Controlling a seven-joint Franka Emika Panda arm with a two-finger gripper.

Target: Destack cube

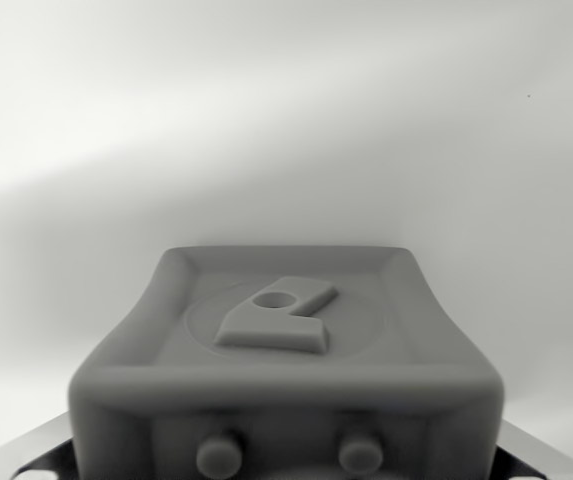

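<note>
— Looking down from my wrist, what fills the view?

— A grey cube point(284, 345) sits low and centred, very close. Its top face has a raised rim and an embossed figure with a round hole. Two round studs show on its near side.

— And your gripper?

— Only dark metal corners at the bottom edge. I cannot tell whether it is apart or closed.

— Around it?

— A plain pale surface point(286, 130).

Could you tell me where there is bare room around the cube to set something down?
Bare pale surface lies beyond the cube, and along its sides at the wrist view's left and right. The bottom edge is crowded: the cube fills it, with dark gripper parts at both corners. The fingers cannot be made out. Whether another cube sits underneath is hidden.
</note>
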